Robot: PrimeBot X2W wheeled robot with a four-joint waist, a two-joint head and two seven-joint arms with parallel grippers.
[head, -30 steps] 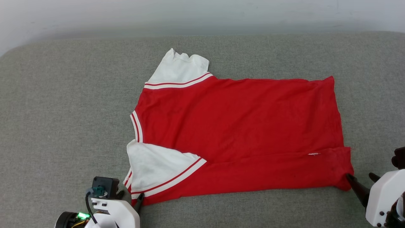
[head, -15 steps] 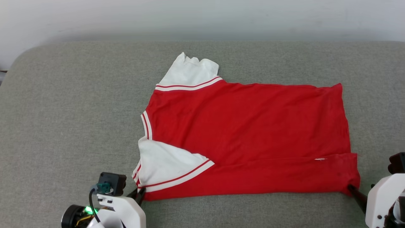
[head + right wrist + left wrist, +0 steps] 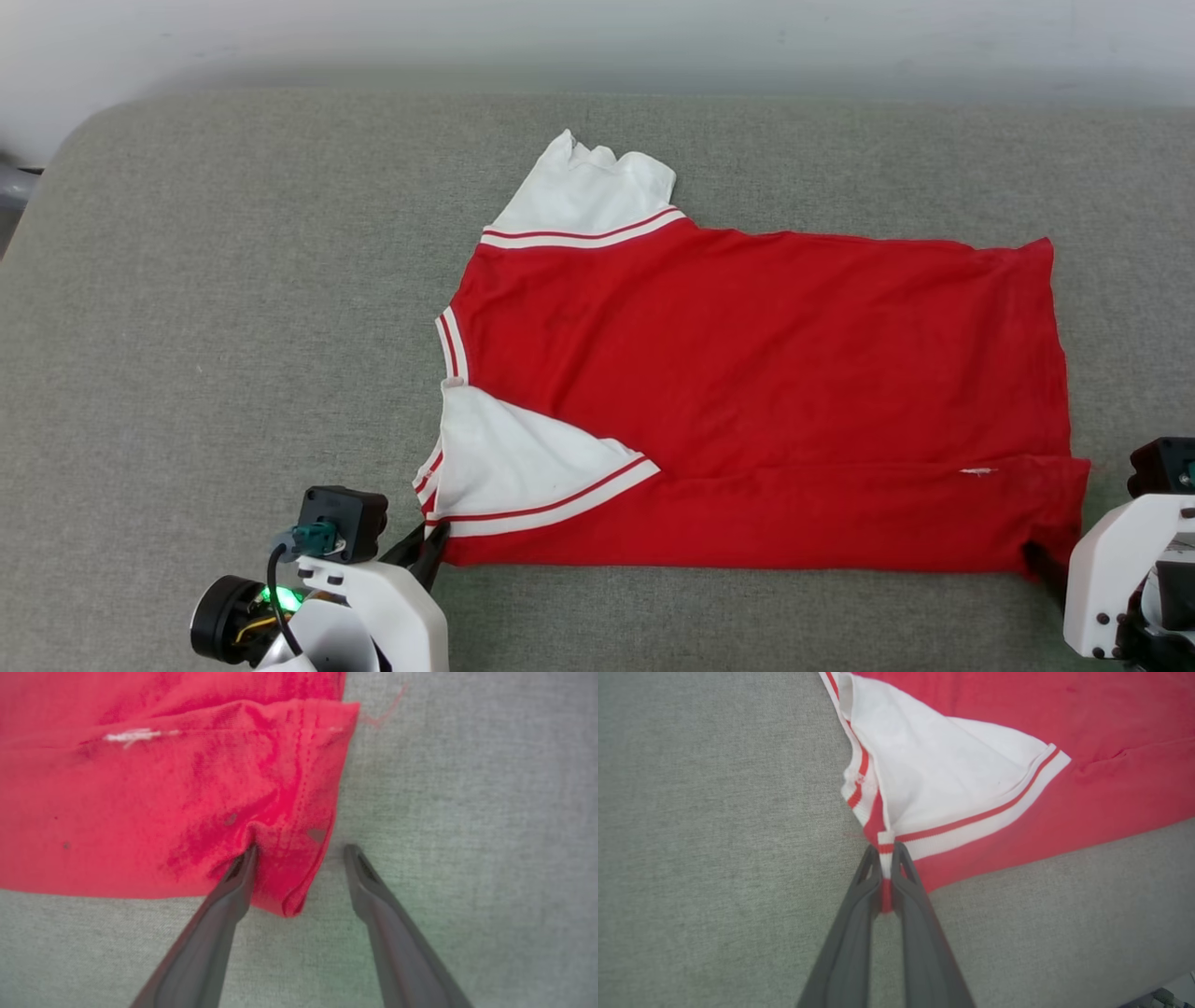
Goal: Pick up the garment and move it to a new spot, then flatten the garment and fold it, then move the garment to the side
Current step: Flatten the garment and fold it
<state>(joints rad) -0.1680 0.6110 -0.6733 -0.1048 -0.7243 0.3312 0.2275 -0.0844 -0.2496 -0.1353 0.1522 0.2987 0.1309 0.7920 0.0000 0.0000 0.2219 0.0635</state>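
Observation:
The garment [image 3: 747, 373], a red jersey with white sleeves and striped trim, lies spread on the grey cushion, its near edge folded over. At its near left corner my left gripper [image 3: 431, 551] is shut on the striped trim [image 3: 886, 851], pinched between both fingers. My right gripper [image 3: 299, 851] stands open at the near right hem corner [image 3: 299, 858]. One finger [image 3: 233, 882] presses on the red cloth while the other finger [image 3: 373, 886] rests on the bare cushion, with the corner between them. In the head view the right gripper [image 3: 1046, 565] sits mostly behind its white wrist.
The grey fabric cushion [image 3: 233, 327] extends wide to the left of the garment and in front of it. A pale wall [image 3: 597, 37] runs along the far edge. The cushion's rounded left corner [image 3: 56, 159] drops off at the upper left.
My left gripper has shut on the trim at the near left corner. The head camera shifted, so the whole scene sits further right. The right fingers stay open around the hem corner.

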